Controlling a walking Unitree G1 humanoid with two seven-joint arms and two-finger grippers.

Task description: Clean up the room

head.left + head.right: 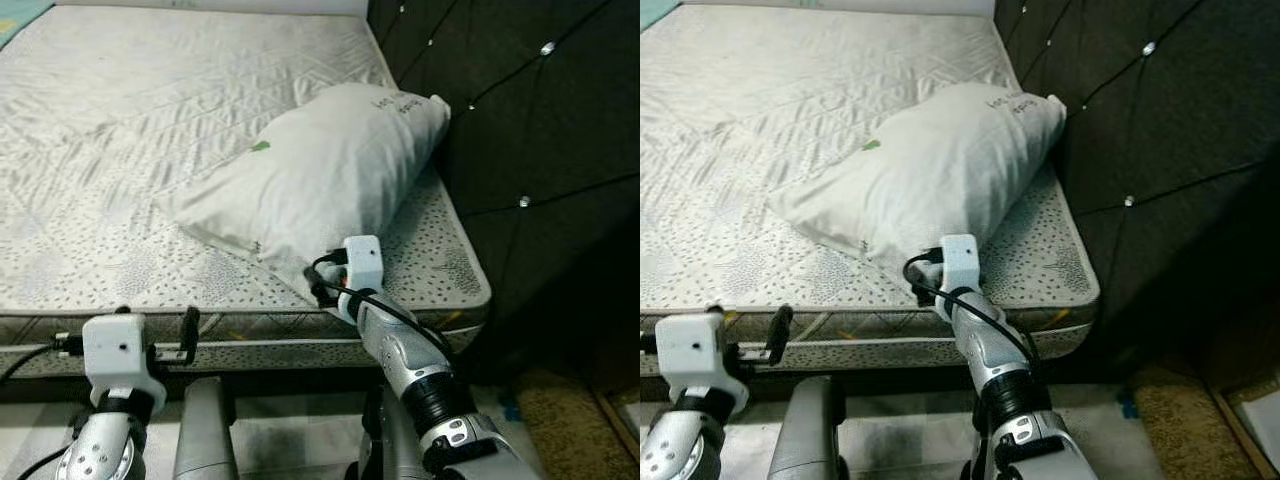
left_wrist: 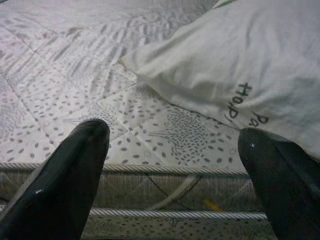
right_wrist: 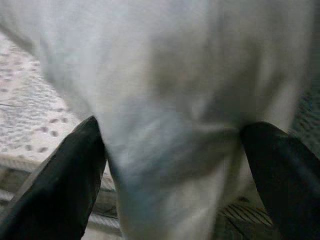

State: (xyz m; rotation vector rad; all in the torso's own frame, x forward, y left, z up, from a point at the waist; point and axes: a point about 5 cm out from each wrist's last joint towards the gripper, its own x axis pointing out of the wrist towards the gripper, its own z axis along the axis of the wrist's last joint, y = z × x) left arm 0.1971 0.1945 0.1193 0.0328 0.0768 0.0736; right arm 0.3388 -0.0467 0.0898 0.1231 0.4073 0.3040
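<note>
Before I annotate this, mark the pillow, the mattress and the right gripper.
pillow (image 1: pixel 320 170): left eye view, middle.
mattress (image 1: pixel 120 130): left eye view, bare top.
right gripper (image 3: pixel 172 165): right wrist view, between fingertips.

Bare mattress — dark tufted headboard

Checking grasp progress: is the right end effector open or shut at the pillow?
Open. The right end effector has both black fingers spread, with the pillow corner between them.

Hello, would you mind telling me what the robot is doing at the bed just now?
The right gripper is at the near corner of a white pillow lying on the bare mattress, its fingers open with pillow fabric between them. The left gripper waits open at the mattress edge. The pillow rests by the dark headboard.
</note>
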